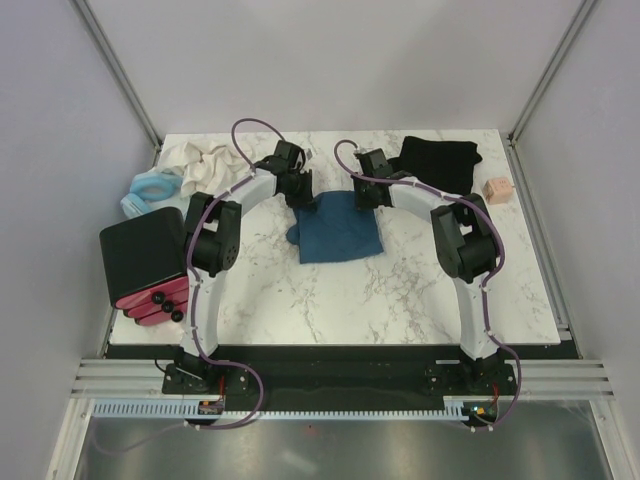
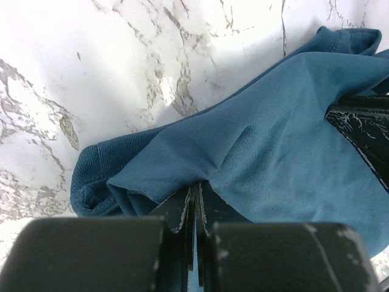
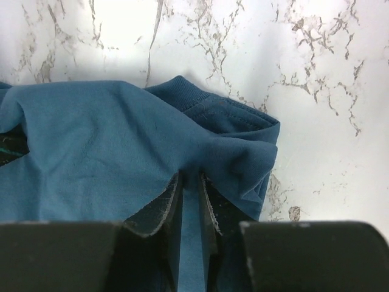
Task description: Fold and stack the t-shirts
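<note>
While left hand [image 2: 196,190], right hand [image 3: 191,180] pinch one teal shirt [image 1: 335,230], black one [image 1: 440,160] seemingly folded.

- White marble-patterned surface [image 1: 400,300] with grey veins, brightly lit, with glare on its top.
- Plain pale grey walls [image 1: 330,60] close in its far and side edges.
- Metal posts [image 1: 115,65] rise at both far corners.
- A ribbed metal rail [image 1: 570,378] runs along the near edge.
</note>
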`<state>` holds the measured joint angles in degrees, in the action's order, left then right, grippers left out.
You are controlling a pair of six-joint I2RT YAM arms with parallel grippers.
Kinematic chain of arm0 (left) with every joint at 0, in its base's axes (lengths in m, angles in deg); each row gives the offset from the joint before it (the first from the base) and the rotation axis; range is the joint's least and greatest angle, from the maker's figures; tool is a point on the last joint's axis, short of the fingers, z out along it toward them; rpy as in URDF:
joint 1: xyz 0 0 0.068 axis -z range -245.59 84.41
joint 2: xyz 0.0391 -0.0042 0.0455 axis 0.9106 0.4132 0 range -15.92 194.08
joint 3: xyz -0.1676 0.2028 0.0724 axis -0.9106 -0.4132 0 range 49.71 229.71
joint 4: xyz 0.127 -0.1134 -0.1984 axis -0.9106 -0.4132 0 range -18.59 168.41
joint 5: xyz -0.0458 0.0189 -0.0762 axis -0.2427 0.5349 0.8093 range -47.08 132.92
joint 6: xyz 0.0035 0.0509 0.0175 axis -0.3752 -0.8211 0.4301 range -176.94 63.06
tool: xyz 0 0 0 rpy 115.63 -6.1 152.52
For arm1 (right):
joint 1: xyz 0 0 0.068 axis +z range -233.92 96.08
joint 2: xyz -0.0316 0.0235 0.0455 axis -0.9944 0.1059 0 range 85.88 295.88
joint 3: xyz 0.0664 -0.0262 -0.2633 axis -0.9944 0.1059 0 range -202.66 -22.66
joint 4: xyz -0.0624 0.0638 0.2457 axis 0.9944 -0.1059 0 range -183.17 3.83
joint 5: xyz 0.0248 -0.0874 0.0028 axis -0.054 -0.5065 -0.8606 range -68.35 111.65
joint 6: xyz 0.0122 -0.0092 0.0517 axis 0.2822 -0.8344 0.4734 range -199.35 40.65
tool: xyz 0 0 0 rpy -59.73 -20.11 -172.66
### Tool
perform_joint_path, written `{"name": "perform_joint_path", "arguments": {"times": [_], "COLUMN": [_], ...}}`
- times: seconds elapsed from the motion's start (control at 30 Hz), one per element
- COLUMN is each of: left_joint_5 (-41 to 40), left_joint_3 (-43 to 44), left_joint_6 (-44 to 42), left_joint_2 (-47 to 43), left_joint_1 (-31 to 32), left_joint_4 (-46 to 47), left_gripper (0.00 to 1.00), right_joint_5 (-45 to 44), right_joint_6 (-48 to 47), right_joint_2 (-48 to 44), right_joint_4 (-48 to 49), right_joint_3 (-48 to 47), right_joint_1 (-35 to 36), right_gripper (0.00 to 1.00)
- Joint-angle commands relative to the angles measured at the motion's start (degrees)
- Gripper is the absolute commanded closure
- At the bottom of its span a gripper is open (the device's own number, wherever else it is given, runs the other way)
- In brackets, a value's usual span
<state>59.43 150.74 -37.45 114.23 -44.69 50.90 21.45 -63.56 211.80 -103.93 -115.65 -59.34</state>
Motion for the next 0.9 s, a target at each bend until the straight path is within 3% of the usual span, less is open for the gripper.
{"name": "perform_joint_path", "arguments": {"times": [0.0,0.87], "left_joint_5": [-1.1,-5.3], "left_joint_3": [2.9,2.7], "left_joint_6": [-1.6,-2.7], "left_joint_2": [1.2,1.7], "left_joint_1": [-0.8,-6.2], "left_joint_4": [2.3,-0.1], "left_gripper": [0.98,0.98], "right_joint_5": [0.1,0.0], "right_joint_6": [-0.8,-1.9], "right_joint_2": [0.9,0.9], "right_joint_4": [-2.0,-1.5], "right_joint_3": [3.9,7.0], "right_joint_1": [-0.2,-0.2], "right_gripper": [0.78,0.81]}}
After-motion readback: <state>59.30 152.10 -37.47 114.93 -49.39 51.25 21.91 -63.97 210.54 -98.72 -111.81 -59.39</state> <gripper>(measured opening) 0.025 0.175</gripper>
